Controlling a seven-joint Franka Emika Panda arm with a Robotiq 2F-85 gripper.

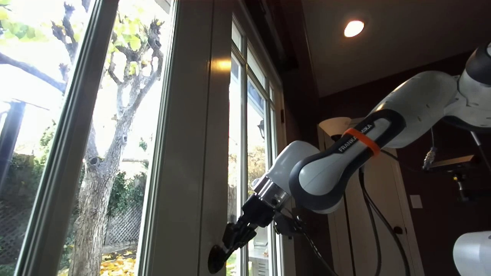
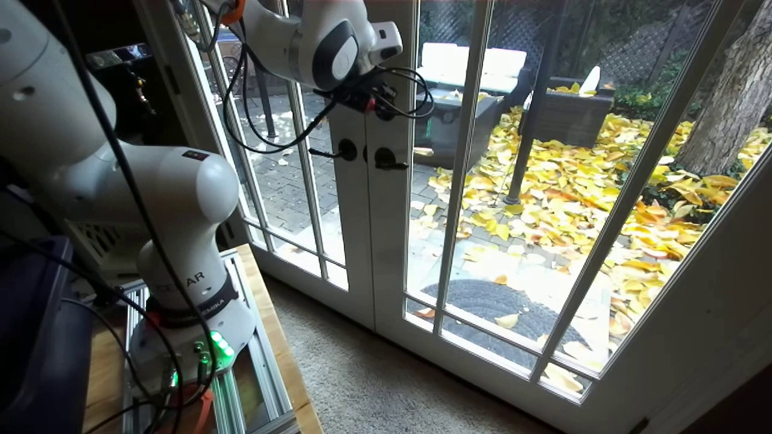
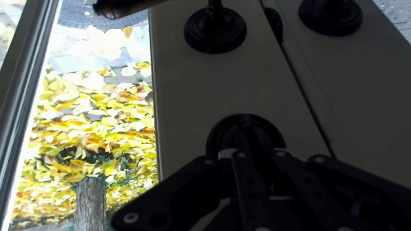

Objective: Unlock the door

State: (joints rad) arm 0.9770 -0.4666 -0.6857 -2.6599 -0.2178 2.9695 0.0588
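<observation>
The door has a wide pale cream frame around glass panes; it stands shut beside the neighbouring door leaf in an exterior view. Its dark round lock knob shows at the bottom of an exterior view, and its round base also shows in the wrist view. My gripper reaches down to it at a slant. In the wrist view the gripper's fingertips are drawn close together over the middle of the lock. They look shut on its turning piece, which they mostly hide.
Below the lock sits a dark lever handle, also in the wrist view. The other leaf carries a second lever handle. Cables hang from the wrist. A floor lamp stands behind the arm.
</observation>
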